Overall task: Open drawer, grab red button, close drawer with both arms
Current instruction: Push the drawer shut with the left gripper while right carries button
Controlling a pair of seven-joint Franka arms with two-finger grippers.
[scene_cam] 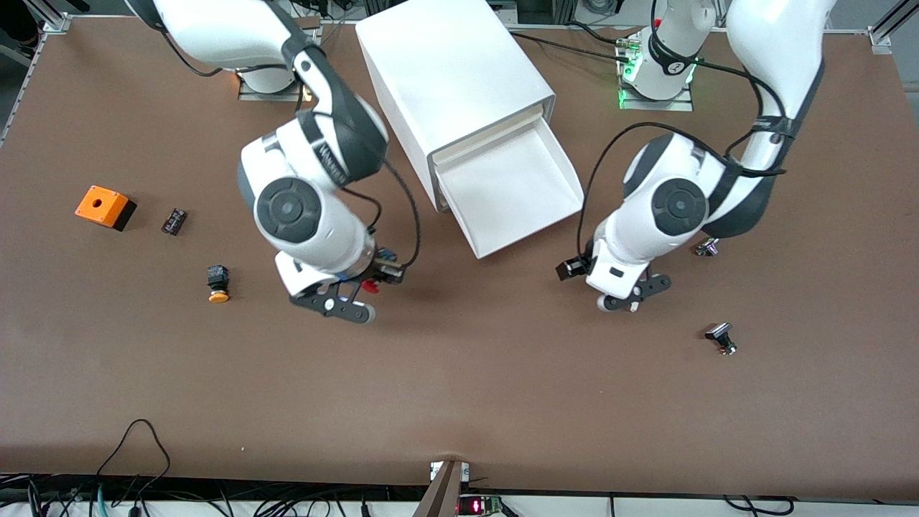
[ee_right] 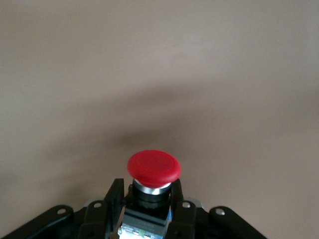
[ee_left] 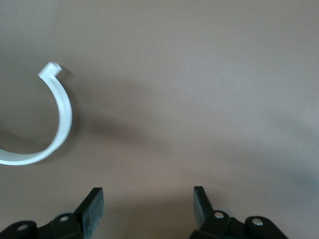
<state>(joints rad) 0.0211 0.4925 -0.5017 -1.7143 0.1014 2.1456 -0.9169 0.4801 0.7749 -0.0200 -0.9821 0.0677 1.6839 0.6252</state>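
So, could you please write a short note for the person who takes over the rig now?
Right gripper: shut on the red button, up over bare table, in front of the cabinet.
Left gripper: open, empty, over the table toward the left arm's end, beside the open drawer.
Done: drawer pulled out, button grabbed.
Left: put the button where it belongs, likely in the drawer, then push the drawer shut with both arms.

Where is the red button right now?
The red button sits clamped in the right gripper, over bare table near the open drawer.
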